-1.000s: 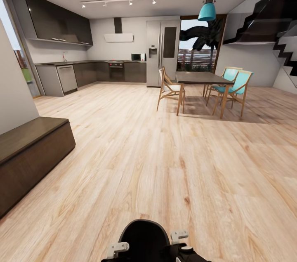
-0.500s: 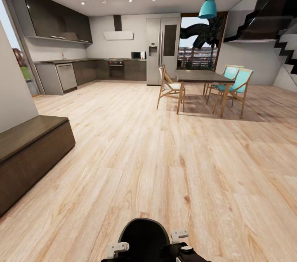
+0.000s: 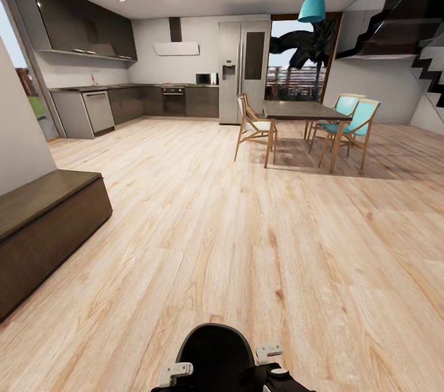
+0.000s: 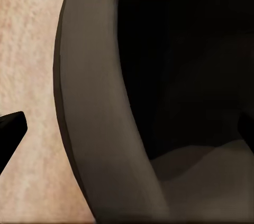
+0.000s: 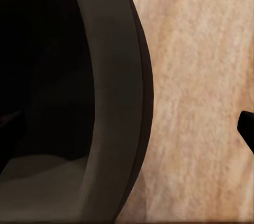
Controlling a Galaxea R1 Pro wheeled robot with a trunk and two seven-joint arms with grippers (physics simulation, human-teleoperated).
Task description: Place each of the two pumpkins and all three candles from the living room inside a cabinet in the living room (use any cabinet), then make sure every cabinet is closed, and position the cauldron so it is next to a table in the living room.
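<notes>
The black cauldron point(image 3: 216, 355) sits low at the bottom middle of the head view, close in front of my trunk. My left gripper point(image 3: 176, 372) and right gripper point(image 3: 269, 352) hold it at either side. In the left wrist view the cauldron's thick rim point(image 4: 95, 102) runs between the fingers of the left gripper point(image 4: 129, 129). The right wrist view shows the rim point(image 5: 111, 102) between the fingers of the right gripper point(image 5: 127, 123). The long dark brown cabinet point(image 3: 43, 219) stands at the left, its front shut. The pumpkins and candles are out of view.
Light wood floor point(image 3: 246, 225) stretches ahead. A dark table point(image 3: 302, 111) with wooden and turquoise chairs point(image 3: 354, 126) stands at the back right. The kitchen counter point(image 3: 123, 105) and fridge point(image 3: 243, 71) line the far wall. Stairs point(image 3: 413, 28) rise at the right.
The whole head view has shifted a little as the robot moves, so the far kitchen and ceiling lights sit higher. The cauldron keeps its place between the grippers.
</notes>
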